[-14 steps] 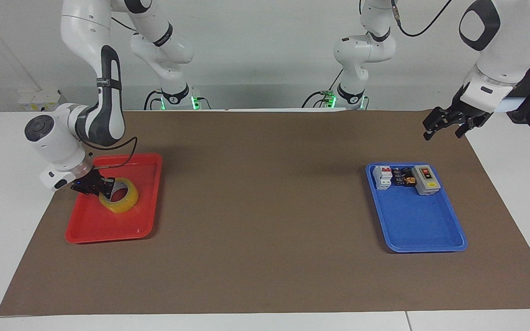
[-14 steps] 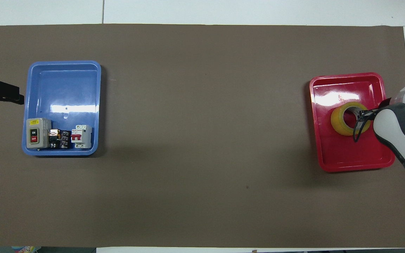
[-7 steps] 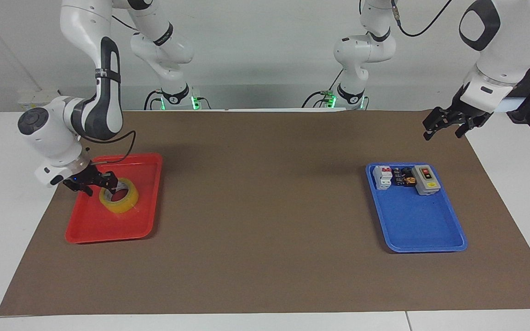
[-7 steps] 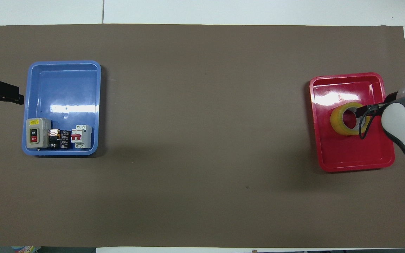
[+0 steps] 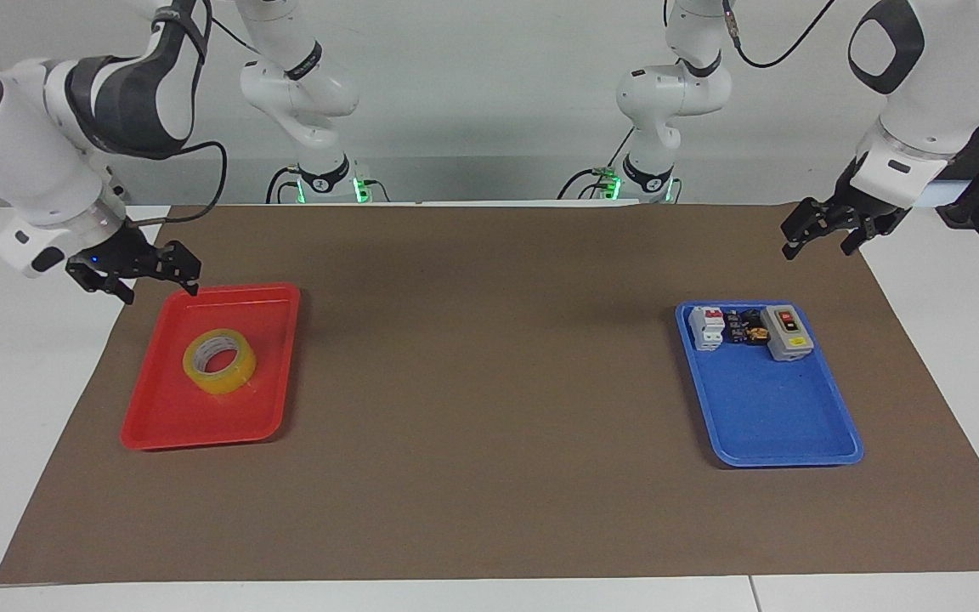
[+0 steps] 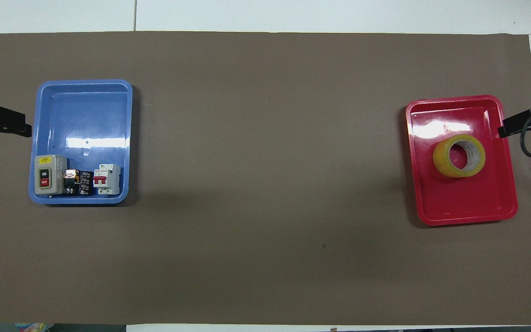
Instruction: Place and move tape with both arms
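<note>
— Was any lettering readable?
— Only "ON" and "OFF", printed on the grey switch box (image 6: 50,174) in the blue tray (image 6: 83,85), just beside the left gripper (image 6: 14,128).
— And its yellow sticker?
— Too small to make out.

You have one roll of tape (image 5: 219,361) in view, lying in the one red tray (image 5: 158,425). There is one blue tray (image 5: 783,425) too, two trays in all on the table (image 5: 489,510). The blue tray holds two switch boxes, a grey one (image 5: 786,331) and a white one (image 5: 707,327), with a cluster of small dark parts (image 5: 745,327) between them whose number you cannot make out. Two arms show, each with one pincer: the left pincer (image 5: 825,229) and the right pincer (image 5: 137,272).
</note>
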